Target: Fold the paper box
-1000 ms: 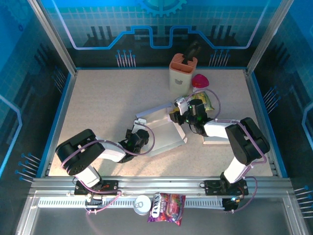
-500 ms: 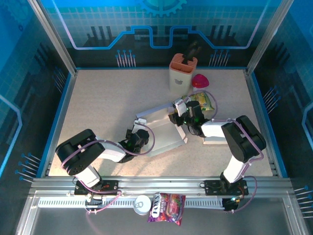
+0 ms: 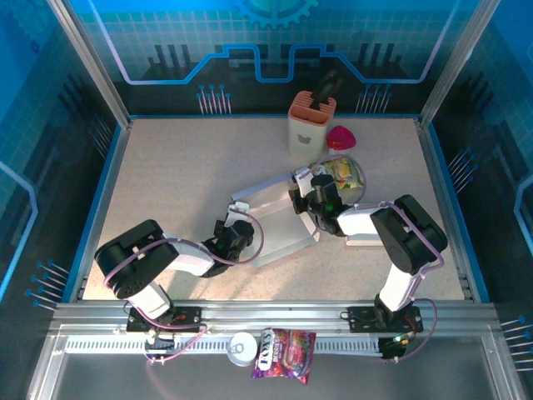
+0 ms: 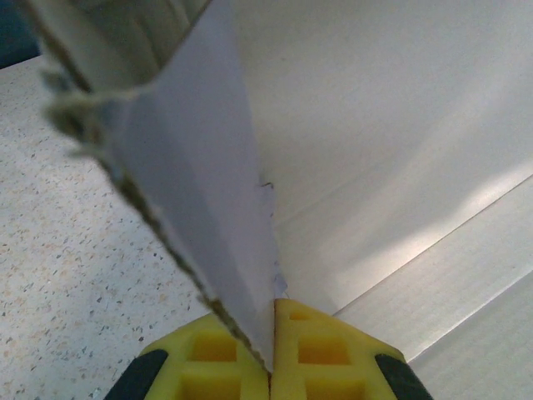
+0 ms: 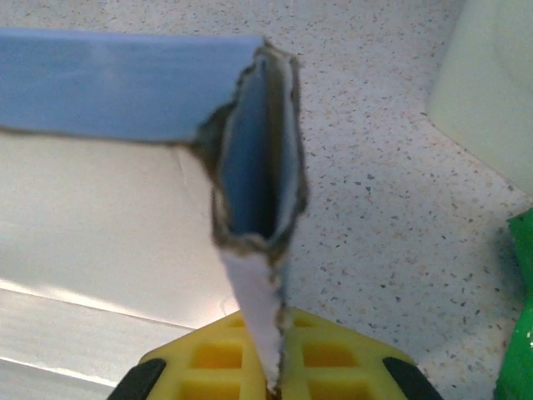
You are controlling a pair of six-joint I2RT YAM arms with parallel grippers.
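- Right gripper [image 5: 275, 358] is clamped shut on a ragged corner of the paper box [image 3: 279, 227], right where the blue outer wall doubles over. The yellow pads [image 5: 325, 354] meet on the card with no gap showing.
- Left gripper [image 4: 271, 333] is the same deal, pinched tight on a thin upright flap at the box's near-left side, with the white inner panel spreading out beyond it.
- The box sits mid-tabletop [image 3: 166, 175] between the two arms. It's only partly formed: white inside facing up, one blue wall raised along the far edge, and the rest lying pretty flat.
- Long axis, best I can judge from overhead, runs diagonally from near-left by the left gripper up to far-right by the right gripper. The open side points up.
- Biggest worry is that corner in the right gripper. It looks frayed, and the grip is on a skinny edge, so any tug away from the left arm could tear it or let it slide out.
- With both ends pinned, if the arms push toward each other off the crease lines, I'd expect the panel to buckle somewhere random instead of folding clean.
- A green snack bag [image 3: 341, 172] sits just beside the right gripper and a knife block [image 3: 310, 125] stands a bit further back, so a wide swing that way could shove them.
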